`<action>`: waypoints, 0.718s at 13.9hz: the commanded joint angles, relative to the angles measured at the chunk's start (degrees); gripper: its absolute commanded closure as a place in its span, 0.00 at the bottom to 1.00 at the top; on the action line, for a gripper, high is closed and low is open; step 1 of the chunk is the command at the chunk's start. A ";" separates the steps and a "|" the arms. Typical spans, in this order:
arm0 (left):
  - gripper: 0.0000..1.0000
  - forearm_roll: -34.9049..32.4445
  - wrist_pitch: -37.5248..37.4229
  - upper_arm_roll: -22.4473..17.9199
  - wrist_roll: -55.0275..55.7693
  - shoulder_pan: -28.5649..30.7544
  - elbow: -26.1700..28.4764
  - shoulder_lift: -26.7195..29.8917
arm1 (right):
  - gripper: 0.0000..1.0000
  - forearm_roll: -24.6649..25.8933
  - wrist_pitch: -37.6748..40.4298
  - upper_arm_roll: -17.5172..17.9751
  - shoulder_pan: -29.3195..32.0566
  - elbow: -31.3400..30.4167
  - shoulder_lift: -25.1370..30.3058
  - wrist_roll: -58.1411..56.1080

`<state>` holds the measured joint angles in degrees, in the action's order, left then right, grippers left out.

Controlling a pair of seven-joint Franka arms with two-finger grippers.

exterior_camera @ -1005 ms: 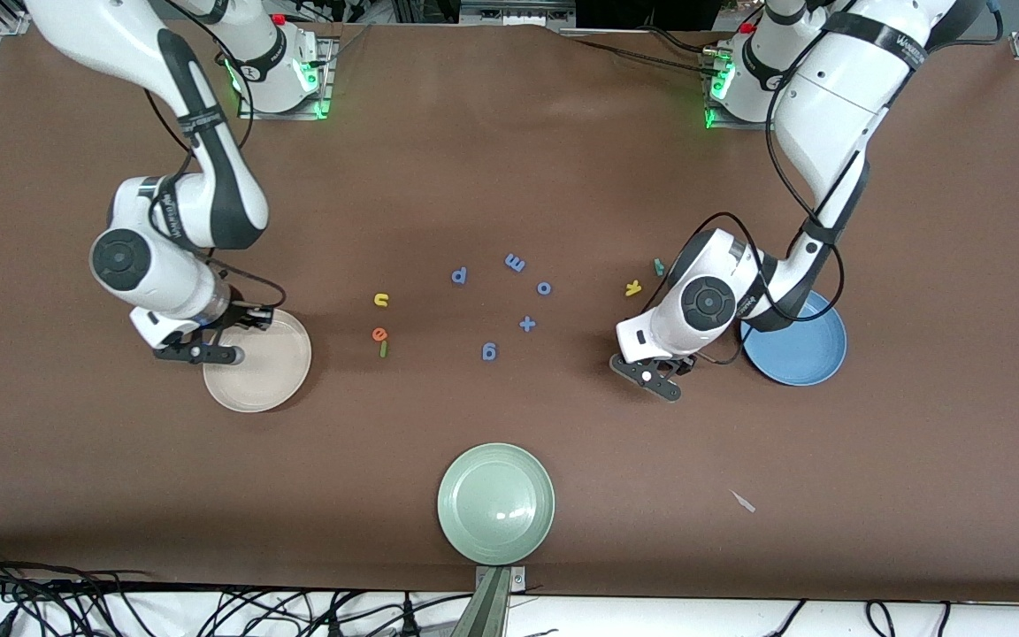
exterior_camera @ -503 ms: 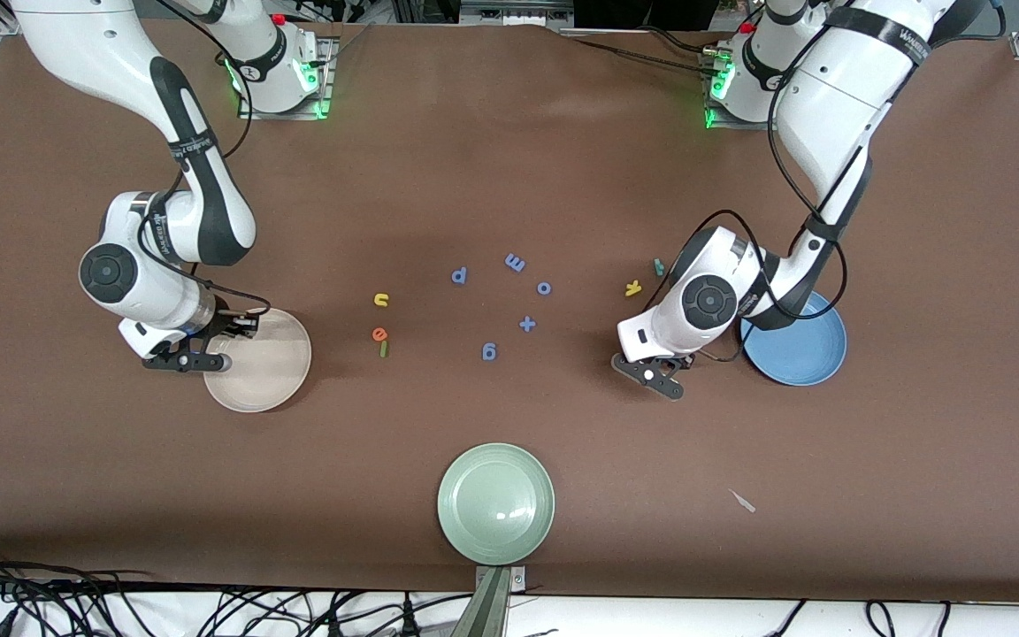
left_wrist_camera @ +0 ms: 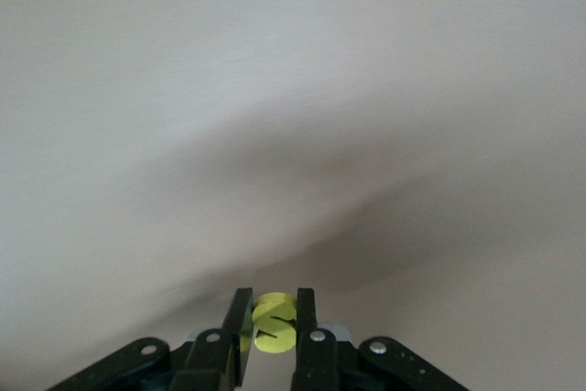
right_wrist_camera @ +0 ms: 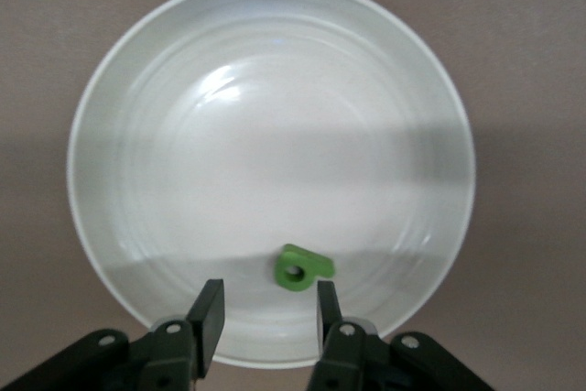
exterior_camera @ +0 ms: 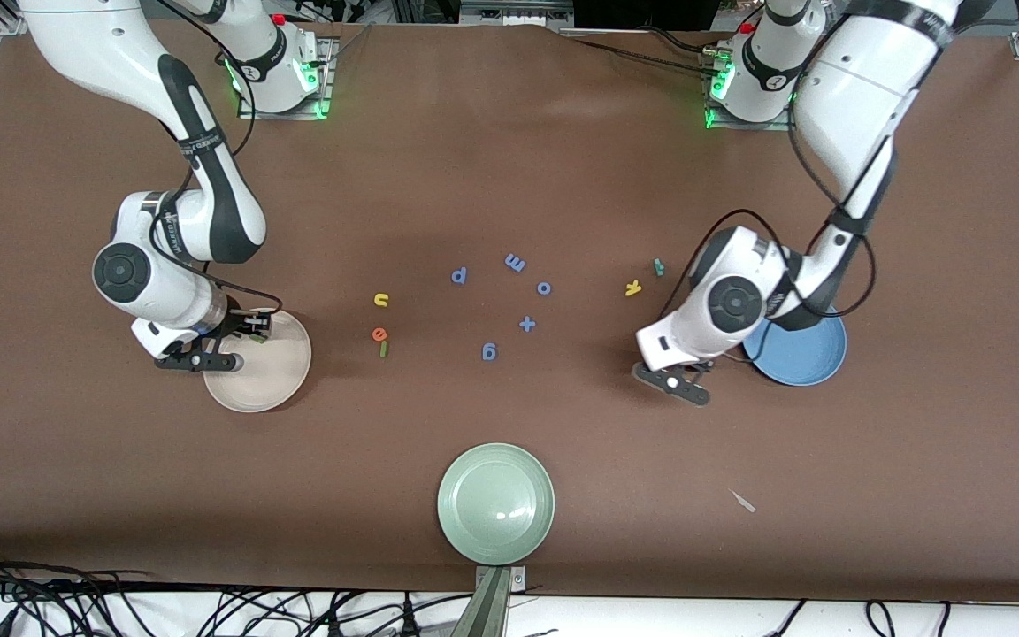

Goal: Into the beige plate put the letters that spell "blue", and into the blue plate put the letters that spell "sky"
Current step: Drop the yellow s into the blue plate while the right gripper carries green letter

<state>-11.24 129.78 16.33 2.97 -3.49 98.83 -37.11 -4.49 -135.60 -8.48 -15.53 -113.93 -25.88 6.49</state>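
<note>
Both arms bent low beside their plates, one letter pinched, one dropped.

Front view: the left arm folds down, left gripper (exterior_camera: 688,376) beside the blue plate (exterior_camera: 806,358); the right gripper (exterior_camera: 218,347) hangs over the beige plate's (exterior_camera: 266,376) rim. Yellow "u" (exterior_camera: 380,300), orange "e" (exterior_camera: 379,333), green "l" (exterior_camera: 383,349), yellow "k" (exterior_camera: 633,287) and teal "y" (exterior_camera: 658,266) lie on the table.
Left wrist view: fingers (left_wrist_camera: 240,313) pinch the yellow "s" (left_wrist_camera: 273,322).
Right wrist view: fingers (right_wrist_camera: 209,310) spread; the green "b" (right_wrist_camera: 303,267) lies in the plate.

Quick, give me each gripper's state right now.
Left gripper: shut on the yellow "s".
Right gripper: open, holding nothing, over the beige plate.
</note>
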 commanded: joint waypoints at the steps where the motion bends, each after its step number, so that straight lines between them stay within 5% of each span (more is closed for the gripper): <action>1: 0.99 -0.97 -8.03 0.28 -3.38 5.84 1.37 5.64 | 0.50 -0.78 0.43 3.29 -0.03 2.03 -0.22 5.97; 6: 0.96 -1.68 -7.79 0.37 -12.52 14.12 6.80 7.66 | 0.50 -0.61 0.69 11.63 -0.11 8.53 -3.73 22.39; 10: 0.86 -1.68 -0.77 0.37 -17.21 18.08 12.26 8.29 | 0.50 0.09 0.69 13.05 -3.71 18.89 -12.07 30.06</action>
<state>-11.26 125.80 16.04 -13.33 14.06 106.98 -31.26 -4.51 -135.66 4.47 -17.92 -102.54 -31.86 33.72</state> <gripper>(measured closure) 0.771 0.502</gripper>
